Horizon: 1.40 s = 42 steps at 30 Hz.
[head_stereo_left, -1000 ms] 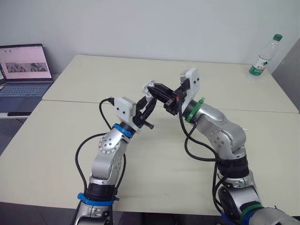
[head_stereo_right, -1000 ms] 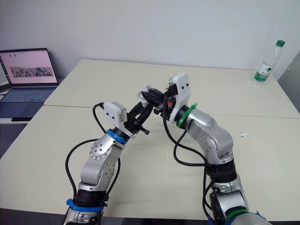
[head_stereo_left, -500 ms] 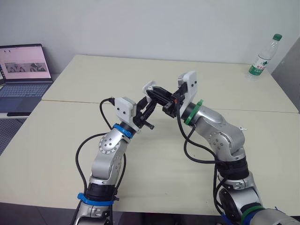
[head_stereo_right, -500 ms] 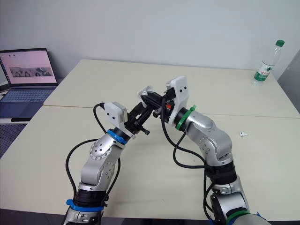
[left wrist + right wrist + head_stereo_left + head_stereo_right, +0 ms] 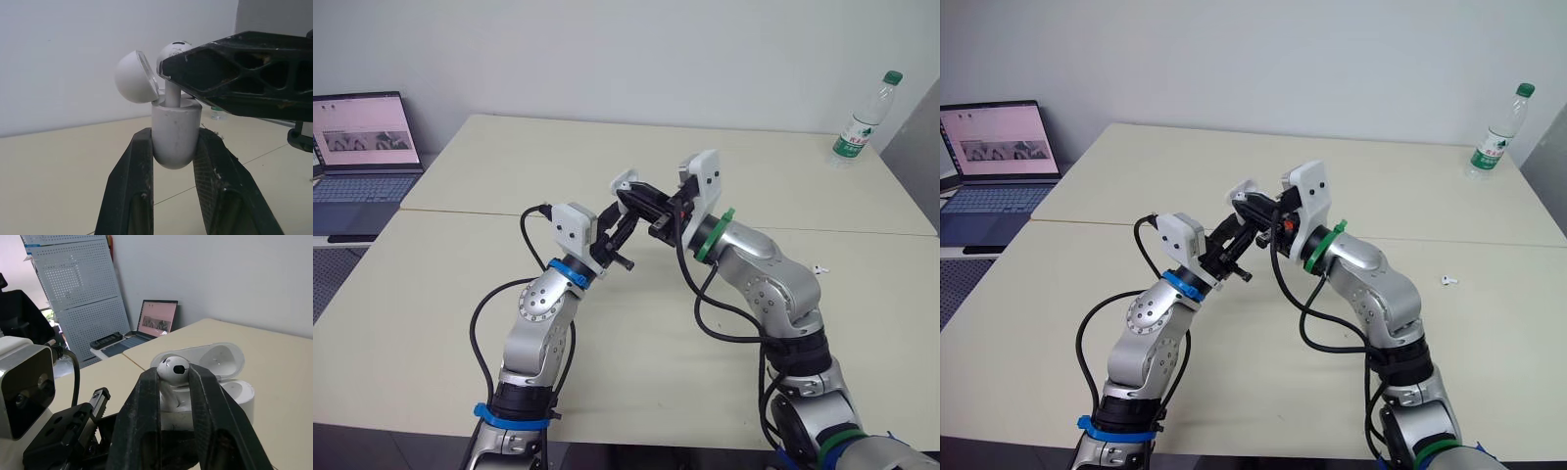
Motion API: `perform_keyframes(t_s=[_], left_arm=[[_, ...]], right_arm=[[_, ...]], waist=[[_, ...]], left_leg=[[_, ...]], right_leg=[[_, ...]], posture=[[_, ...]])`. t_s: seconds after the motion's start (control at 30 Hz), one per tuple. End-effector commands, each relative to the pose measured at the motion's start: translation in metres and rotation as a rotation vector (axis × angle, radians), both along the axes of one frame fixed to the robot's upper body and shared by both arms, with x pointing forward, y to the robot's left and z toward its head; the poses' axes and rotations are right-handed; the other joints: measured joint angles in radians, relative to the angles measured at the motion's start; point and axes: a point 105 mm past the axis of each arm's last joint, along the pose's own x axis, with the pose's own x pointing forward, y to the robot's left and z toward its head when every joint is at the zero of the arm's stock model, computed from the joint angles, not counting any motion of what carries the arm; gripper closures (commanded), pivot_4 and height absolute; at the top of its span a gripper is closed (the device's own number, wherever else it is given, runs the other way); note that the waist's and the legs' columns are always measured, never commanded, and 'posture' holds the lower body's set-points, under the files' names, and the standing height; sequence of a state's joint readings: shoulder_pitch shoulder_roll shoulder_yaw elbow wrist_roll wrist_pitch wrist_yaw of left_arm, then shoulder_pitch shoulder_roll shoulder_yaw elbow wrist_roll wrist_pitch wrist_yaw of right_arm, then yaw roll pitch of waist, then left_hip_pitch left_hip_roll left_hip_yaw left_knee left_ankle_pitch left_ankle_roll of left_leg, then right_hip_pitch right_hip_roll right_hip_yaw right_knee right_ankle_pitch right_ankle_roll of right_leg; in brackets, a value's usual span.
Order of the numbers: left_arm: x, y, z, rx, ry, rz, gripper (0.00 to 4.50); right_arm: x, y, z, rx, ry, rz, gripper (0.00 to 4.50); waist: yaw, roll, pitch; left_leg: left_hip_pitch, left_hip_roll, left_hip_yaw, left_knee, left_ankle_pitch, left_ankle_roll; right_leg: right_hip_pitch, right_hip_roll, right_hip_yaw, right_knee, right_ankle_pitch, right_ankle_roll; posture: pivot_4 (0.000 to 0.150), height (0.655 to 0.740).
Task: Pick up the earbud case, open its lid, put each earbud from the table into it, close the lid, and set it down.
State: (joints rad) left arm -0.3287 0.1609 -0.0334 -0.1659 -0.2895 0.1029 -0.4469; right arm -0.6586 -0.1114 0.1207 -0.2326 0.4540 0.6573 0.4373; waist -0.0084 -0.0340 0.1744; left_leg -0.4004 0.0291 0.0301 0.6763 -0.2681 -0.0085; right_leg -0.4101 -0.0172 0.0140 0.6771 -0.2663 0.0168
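Observation:
My left gripper is shut on the white earbud case and holds it upright above the table's middle, with its lid hinged open. My right gripper is shut on a white earbud. The earbud's stem reaches down into the case's open top, seen in the left wrist view. In the left eye view both grippers meet at the case. A second earbud lies on the table to the right of my right arm.
A laptop stands open on a side table at the far left. A plastic water bottle stands at the table's back right corner. A seam between two tabletops runs across behind the grippers.
My right gripper has shifted a little leftward with the earbud, closing in on the open case. The left gripper has kept the case nearly still.

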Motion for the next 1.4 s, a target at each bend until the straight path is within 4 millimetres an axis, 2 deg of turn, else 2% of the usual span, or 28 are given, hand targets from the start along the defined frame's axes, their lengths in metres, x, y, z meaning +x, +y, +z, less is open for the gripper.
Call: perform_keyframes(t_s=[0.03,0.27,0.43,0.57,0.67,0.8,0.83,0.93,1.03,1.1,1.23,1.4], left_arm=[[-0.007,-0.003,0.023,-0.018,-0.089,-0.017,3.76],[-0.009,-0.004,0.022,-0.019,-0.085,-0.022,3.76],[-0.01,0.0,0.015,-0.021,-0.063,-0.014,3.76],[-0.012,0.008,0.009,-0.002,-0.047,-0.001,3.76],[-0.014,0.013,0.006,0.004,-0.037,0.003,3.76],[-0.015,0.016,0.004,0.012,-0.031,0.007,3.76],[-0.015,0.016,0.004,0.009,-0.029,0.009,3.76],[-0.016,0.014,0.001,0.001,-0.022,0.011,3.76],[-0.016,0.012,0.0,-0.003,-0.018,0.008,3.76],[-0.016,0.012,0.0,-0.003,-0.018,0.007,3.76],[-0.017,0.014,0.001,-0.002,-0.019,0.012,3.76],[-0.018,0.016,0.0,0.002,-0.01,0.012,3.76]], right_arm=[[-0.002,0.001,0.007,0.004,-0.033,0.004,3.16],[-0.001,0.0,0.01,0.016,-0.044,-0.003,3.16],[-0.016,-0.007,0.034,0.128,-0.089,0.094,3.16],[-0.025,-0.032,0.035,0.075,-0.091,0.143,3.16],[-0.021,-0.063,0.035,-0.01,-0.084,0.111,2.57],[0.003,-0.119,0.018,-0.176,-0.046,-0.043,1.2],[0.014,-0.143,0.008,-0.239,-0.024,-0.125,0.85],[0.038,-0.21,-0.025,-0.412,0.062,-0.337,0.85],[0.045,-0.253,-0.05,-0.535,0.128,-0.422,0.85],[0.047,-0.271,-0.062,-0.584,0.17,-0.45,0.85],[0.041,-0.287,-0.079,-0.658,0.215,-0.385,0.85],[0.037,-0.301,-0.082,-0.764,0.22,-0.288,0.85]], waist=[[0.0,0.0,0.0],[0.0,0.0,0.0],[0.0,0.0,0.0],[0.002,0.0,0.0],[0.003,0.0,0.0],[0.005,0.0,0.001],[0.006,0.0,0.001],[0.007,0.0,0.001],[0.006,0.0,0.001],[0.002,0.0,0.001],[-0.005,0.0,0.001],[-0.003,0.003,0.002]], left_leg=[[0.0,0.0,0.0,0.0,0.0,0.0],[0.0,0.0,0.0,0.0,0.0,0.0],[0.0,0.0,0.0,-0.001,0.0,0.0],[-0.001,0.0,0.0,-0.001,0.0,0.0],[-0.001,0.0,0.0,-0.001,0.0,0.0],[-0.001,0.0,0.0,-0.001,0.0,0.001],[-0.001,0.0,0.0,-0.001,0.0,0.001],[-0.001,-0.001,0.001,-0.001,0.0,0.001],[-0.001,-0.001,0.002,-0.002,-0.001,0.001],[-0.001,0.0,0.003,-0.004,-0.001,0.001],[0.001,0.001,0.004,-0.011,0.0,0.001],[0.001,0.0,0.004,-0.013,0.0,0.001]], right_leg=[[0.0,0.0,0.0,0.0,0.0,0.0],[0.0,0.0,0.0,0.0,0.0,0.0],[0.0,0.0,0.0,-0.001,0.0,0.0],[0.0,-0.001,0.0,-0.003,0.0,0.0],[0.0,-0.001,-0.001,-0.003,0.0,0.0],[0.0,-0.001,0.0,-0.004,0.0,0.0],[0.0,-0.001,-0.001,-0.004,0.0,0.0],[0.001,-0.001,0.0,-0.006,0.0,0.0],[0.001,-0.001,0.001,-0.007,0.0,0.0],[0.001,0.0,0.002,-0.01,0.0,0.0],[0.001,0.002,0.003,-0.013,0.0,0.0],[0.001,0.001,0.003,-0.015,0.0,0.0]], posture=[[0.15,0.74],[0.15,0.74],[0.15,0.74],[0.15,0.74],[0.15,0.74],[0.15,0.74],[0.15,0.74],[0.15,0.74],[0.15,0.74],[0.15,0.74],[0.15,0.74],[0.15,0.74]])
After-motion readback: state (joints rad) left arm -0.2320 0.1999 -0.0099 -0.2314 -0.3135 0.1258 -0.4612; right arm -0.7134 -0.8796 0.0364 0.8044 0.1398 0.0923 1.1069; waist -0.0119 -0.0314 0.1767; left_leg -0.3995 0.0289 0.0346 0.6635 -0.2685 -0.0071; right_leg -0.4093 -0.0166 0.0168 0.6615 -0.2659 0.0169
